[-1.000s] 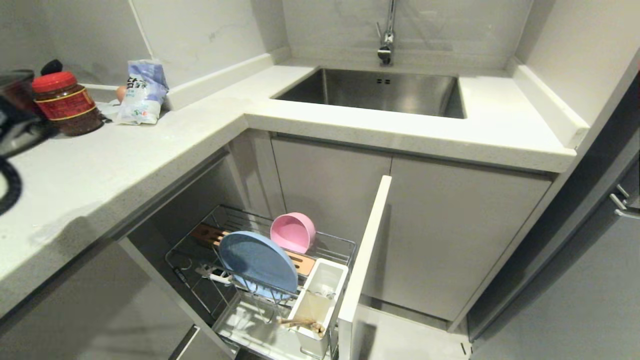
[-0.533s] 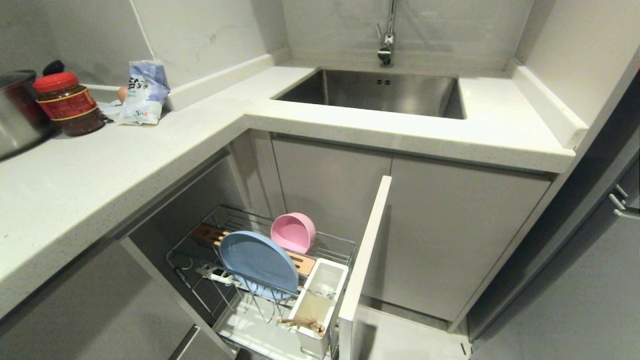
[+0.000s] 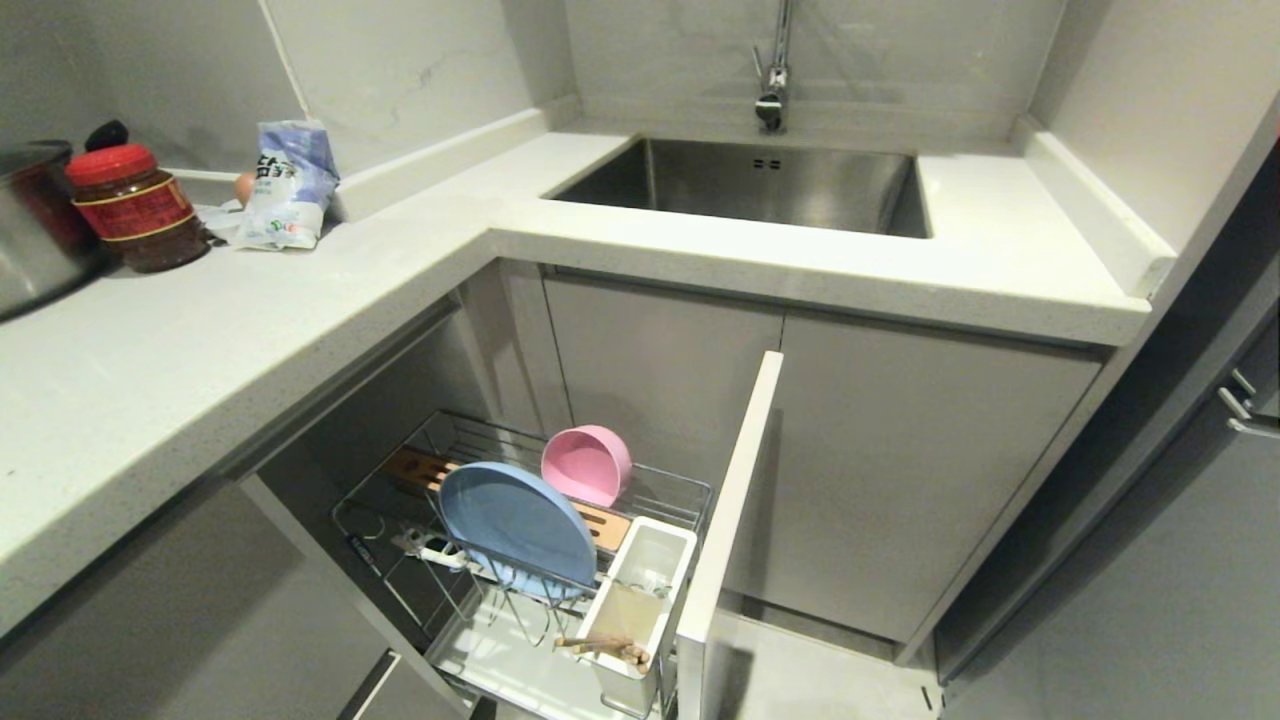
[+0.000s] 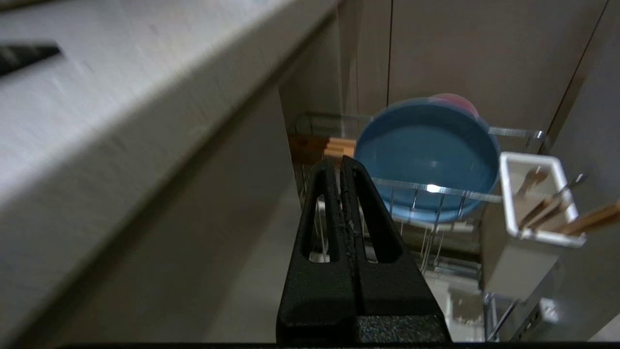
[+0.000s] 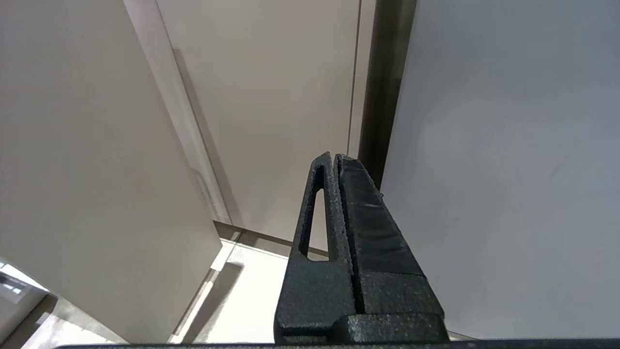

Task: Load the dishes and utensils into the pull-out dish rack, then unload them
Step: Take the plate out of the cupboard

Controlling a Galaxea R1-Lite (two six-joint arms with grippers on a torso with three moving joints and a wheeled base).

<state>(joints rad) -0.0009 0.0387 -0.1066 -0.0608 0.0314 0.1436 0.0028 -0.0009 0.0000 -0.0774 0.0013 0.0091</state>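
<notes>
The L-shaped worktop (image 3: 300,300) carries only bystanders at its far left: a steel pot (image 3: 30,230), a red-lidded jar (image 3: 135,205) and a white-and-blue bag (image 3: 285,185). The sink (image 3: 760,185) lies at the far side under the tap. None of the task's things are up here.

Below the worktop, in the near middle, the pull-out dish rack (image 3: 660,490) stands drawn out of the cabinet, its light front panel (image 3: 730,510) swung to the right so the basket is reachable from above. That, I judge, is why it is left open: the loaded pieces have yet to come out.

The light-blue plate (image 3: 515,530) stands on edge, leaning between the wire hoops, which keeps it upright and easy to take by the rim. Just behind it, farther in, the pink bowl (image 3: 588,465) rests tilted on its side against the slotted wooden bar (image 3: 610,525). To the right, against the panel, the white utensil cup (image 3: 640,600) holds the chopsticks (image 3: 605,648) and the fork (image 4: 571,183) sloping handle-up, ends above the rim for grasping.

The left end effector (image 4: 341,167) hangs low beside the cabinet, facing the plate but well apart from it, fingers pressed together and empty. The right end effector (image 5: 334,162) is likewise pinched closed on nothing, parked by the cabinet doors. Loading looks complete.
</notes>
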